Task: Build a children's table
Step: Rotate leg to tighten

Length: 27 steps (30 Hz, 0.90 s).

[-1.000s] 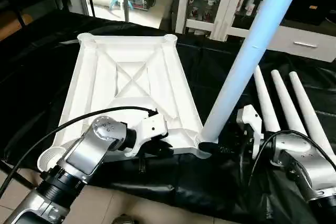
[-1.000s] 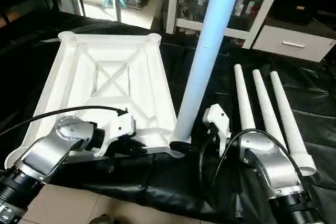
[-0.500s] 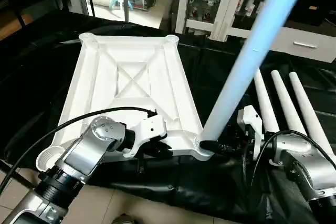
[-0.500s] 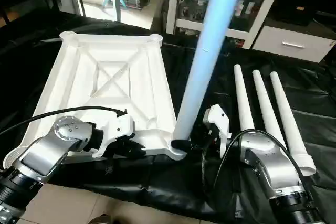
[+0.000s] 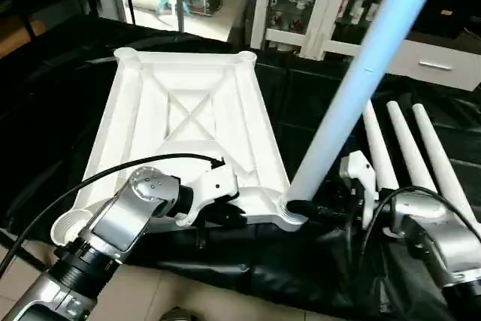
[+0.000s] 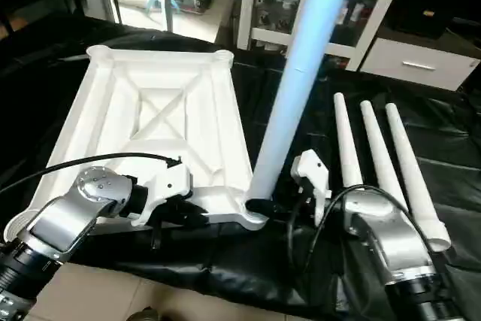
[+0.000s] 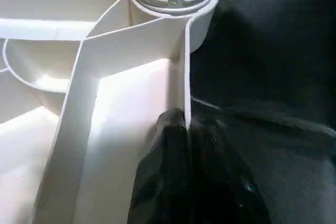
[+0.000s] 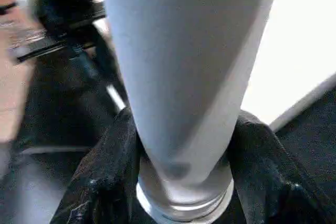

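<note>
Near edge: L end effector point(image 7: 178, 145) pinched tight on the rim of the table top point(image 5: 188, 110), which lies underside up on a black sheet point(image 5: 45, 133); X ribs showing.

Near right corner: R end effector point(image 8: 181, 182) w/ fingers point(image 8: 105, 182) either side of the base of a leg point(image 5: 353, 88), clamped on it just above the corner socket point(image 5: 289, 216). Leg stands in that socket but leans off to the right, not plumb.

Step in hand (my read): seating leg no. 1; top steadied by L. 1 of 4 legs, so early in the build.

Next move calls for: bring leg upright, then press/twist down till home, L keeping the top from sliding. Risk: tilted leg jams or levers the top up.

Right side of sheet: 3 spare legs point(image 6: 379, 163) side by side, well apart from the top. Far end: two empty sockets point(image 5: 244, 56). Beyond: cabinet point(image 5: 316, 5).
</note>
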Motion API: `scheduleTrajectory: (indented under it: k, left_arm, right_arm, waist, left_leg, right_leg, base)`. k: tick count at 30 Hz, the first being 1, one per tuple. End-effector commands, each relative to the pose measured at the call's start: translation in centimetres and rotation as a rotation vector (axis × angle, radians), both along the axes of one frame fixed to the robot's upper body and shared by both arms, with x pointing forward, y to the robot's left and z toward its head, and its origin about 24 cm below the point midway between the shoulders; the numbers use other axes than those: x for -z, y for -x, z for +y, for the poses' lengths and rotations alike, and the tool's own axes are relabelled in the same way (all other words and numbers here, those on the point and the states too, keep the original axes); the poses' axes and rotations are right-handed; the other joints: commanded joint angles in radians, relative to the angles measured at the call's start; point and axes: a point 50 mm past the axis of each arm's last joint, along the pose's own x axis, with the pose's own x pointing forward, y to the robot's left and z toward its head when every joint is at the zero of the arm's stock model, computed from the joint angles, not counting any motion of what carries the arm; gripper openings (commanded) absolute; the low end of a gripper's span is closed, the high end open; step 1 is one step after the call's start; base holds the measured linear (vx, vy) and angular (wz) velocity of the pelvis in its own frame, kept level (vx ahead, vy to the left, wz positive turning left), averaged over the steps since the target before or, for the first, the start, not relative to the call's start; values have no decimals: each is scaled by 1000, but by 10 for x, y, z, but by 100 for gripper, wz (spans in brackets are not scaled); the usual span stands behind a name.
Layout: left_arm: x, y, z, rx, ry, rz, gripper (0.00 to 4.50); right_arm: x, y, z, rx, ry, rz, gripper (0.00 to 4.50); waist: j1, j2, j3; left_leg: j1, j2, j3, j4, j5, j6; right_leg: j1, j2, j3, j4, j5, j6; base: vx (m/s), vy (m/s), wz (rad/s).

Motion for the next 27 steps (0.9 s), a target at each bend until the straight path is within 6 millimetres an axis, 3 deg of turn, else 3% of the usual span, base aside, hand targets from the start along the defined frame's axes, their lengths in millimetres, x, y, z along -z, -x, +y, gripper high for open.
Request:
scheduleTrajectory:
  k: [1, 3, 4, 6, 8, 11, 13, 17, 23, 26, 27]
  left_arm:
    - [-5, -13, -11, -103, 28, -47, 0]
    - [-4, -24, -16, -241, 36, -63, 0]
    - [-4, -24, -16, -241, 36, -63, 0]
    - [-3, -30, -22, -330, 52, -60, 0]
    - [-2, -37, -29, -430, 62, -68, 0]
    - [-3, -47, -40, -520, 61, -101, 0]
    - [-5, -50, -44, -527, 64, -112, 0]
    - [-10, -53, -46, -523, 62, -134, 0]
    - [-6, -50, -40, -504, 46, -118, 0]
    - [-5, -46, -37, -469, 46, -119, 0]
    - [-5, -43, -35, -444, 52, -124, 0]
  right_arm:
    - [21, -13, -10, 250, 122, 39, 200]
    - [29, -21, -5, 376, 147, 51, 197]
    - [29, -21, -5, 376, 147, 51, 197]
    - [35, -27, 3, 480, 157, 61, 195]
    - [44, -35, 14, 635, 210, 70, 195]
    - [54, -41, 38, 789, 275, 84, 195]
    - [55, -43, 54, 795, 254, 100, 195]
    - [46, -48, 77, 761, 153, 81, 195]
    - [28, -52, 81, 686, 31, -4, 195]
    - [18, -52, 72, 678, -37, -13, 265]
    - [13, -51, 66, 649, -61, -27, 264]
  waist:
    - [-6, 0, -50]
    - [-21, -2, -47]
    - [-21, -2, -47]
    - [-29, -5, -44]
    - [-33, -2, -48]
    - [-54, -1, -51]
    - [-53, 6, -51]
    - [-53, 8, -55]
    - [-49, 7, -54]
    - [-46, 9, -57]
    - [-45, 8, -58]
  left_leg:
    - [21, 51, -21, -82, -235, -7]
    - [27, 47, -27, -86, -320, -49]
    - [27, 47, -27, -86, -320, -49]
    - [25, 44, -32, -89, -362, -55]
    - [24, 44, -36, -90, -367, -57]
    - [28, 39, -41, -90, -400, -81]
    - [30, 41, -39, -92, -406, -65]
    - [28, 43, -38, -97, -393, -56]
    - [27, 45, -33, -96, -379, -42]
    - [24, 47, -30, -96, -330, -30]
    - [22, 47, -30, -96, -316, -26]
  right_leg:
    - [33, -71, 27, -82, -222, -196]
    - [28, -74, 25, -97, -365, -158]
    - [28, -74, 25, -97, -365, -158]
    - [23, -76, 25, -108, -453, -117]
    - [25, -77, 22, -109, -465, -103]
    - [17, -76, 15, -112, -488, -87]
    - [16, -77, 15, -116, -439, -87]
    - [22, -76, 11, -109, -335, -107]
    - [22, -78, 13, -111, -320, -118]
    - [26, -74, 14, -103, -244, -132]
    - [30, -73, 14, -101, -221, -135]
  base:
    - [0, 0, 0]
    - [0, 0, 0]
    - [0, 0, 0]
    - [0, 0, 0]
    - [0, 0, 0]
    - [0, 0, 0]
    - [0, 0, 0]
    - [0, 0, 0]
    - [0, 0, 0]
    - [0, 0, 0]
    - [0, 0, 0]
